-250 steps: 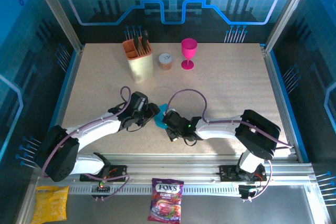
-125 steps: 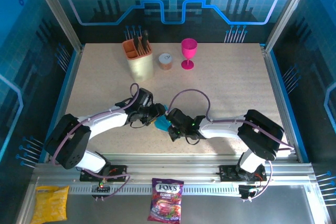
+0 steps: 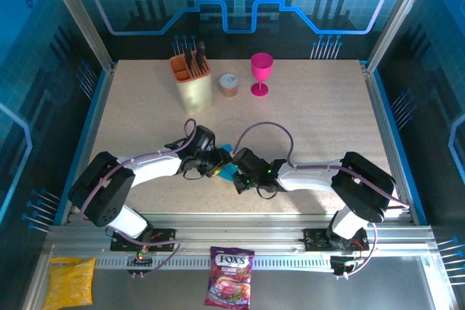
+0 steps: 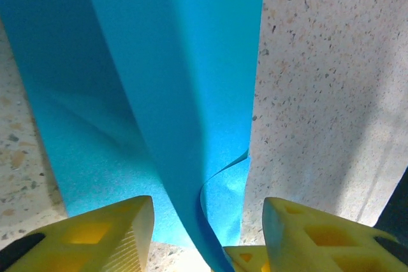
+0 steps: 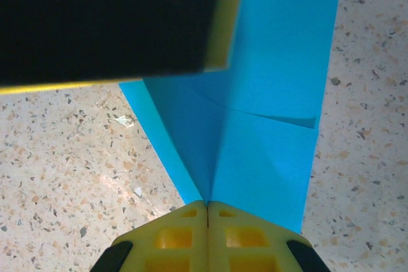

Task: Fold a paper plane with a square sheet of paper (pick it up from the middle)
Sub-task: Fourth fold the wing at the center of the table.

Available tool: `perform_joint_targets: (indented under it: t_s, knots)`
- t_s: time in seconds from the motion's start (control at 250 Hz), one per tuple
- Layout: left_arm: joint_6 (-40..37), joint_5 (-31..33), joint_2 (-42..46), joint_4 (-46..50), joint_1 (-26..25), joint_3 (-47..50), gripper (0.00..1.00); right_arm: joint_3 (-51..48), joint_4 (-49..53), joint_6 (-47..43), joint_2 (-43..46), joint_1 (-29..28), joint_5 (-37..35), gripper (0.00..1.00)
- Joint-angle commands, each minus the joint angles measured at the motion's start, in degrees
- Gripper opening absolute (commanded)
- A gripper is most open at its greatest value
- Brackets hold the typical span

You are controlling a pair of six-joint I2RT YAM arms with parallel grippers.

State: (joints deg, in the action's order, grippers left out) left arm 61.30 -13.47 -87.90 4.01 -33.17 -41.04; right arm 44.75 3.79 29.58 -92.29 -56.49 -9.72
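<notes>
Near the front middle of the counter (image 3: 312, 121), the blue paper (image 3: 229, 173) is lying partly folded, right where the two grippers are meeting. The left gripper (image 3: 216, 162) is reaching in from the left and the right gripper (image 3: 237, 173) from the right. Both are sitting low over the paper and hiding most of it from above.

Left wrist camera: the left gripper (image 4: 207, 211) is standing partway open, yellow fingers (image 4: 108, 230) apart. A raised fold of the paper (image 4: 178, 81) is running up between them, and neither finger is visibly touching it. A small curled flap is sitting near the tips.

Right wrist camera: the right gripper (image 5: 207, 205) is squeezing fully closed, tips pressing together on the end of a crease in the paper (image 5: 268, 157), so it is pinching the paper there. Two flaps are spreading away from that crease.

At the back of the counter, a tan cup of utensils (image 3: 193, 81), a small jar (image 3: 229, 85) and a pink goblet (image 3: 261, 72) are standing well apart from the paper. A purple candy bag (image 3: 229, 276) and a yellow bag (image 3: 70, 281) are lying in front of the arm bases.
</notes>
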Motion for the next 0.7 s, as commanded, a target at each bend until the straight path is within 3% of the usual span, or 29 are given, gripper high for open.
perform_joint_targets:
  t_s: [0.0,0.164,0.296,0.38,0.699]
  knots:
    - [1.1,-1.6,-0.9,-1.7,-0.5,0.9,0.42,-0.3,-0.9,0.8,1.0,0.7,0.9,0.00]
    - [1.3,-1.5,-0.6,-1.8,-0.6,1.0,0.18,-0.3,-0.6,0.8,0.7,0.8,0.8,0.00]
    - [2.3,-1.6,-0.6,-1.9,-0.6,1.2,0.04,-0.5,0.1,1.0,1.7,0.8,-0.4,0.26]
    - [3.3,-1.8,-0.5,-1.9,-0.6,1.6,0.00,-0.9,0.4,0.8,2.7,0.8,-1.0,0.31]
    - [8.6,-1.8,1.2,-0.7,-0.8,2.9,0.00,0.0,1.8,-1.6,2.8,-0.2,-2.7,0.36]
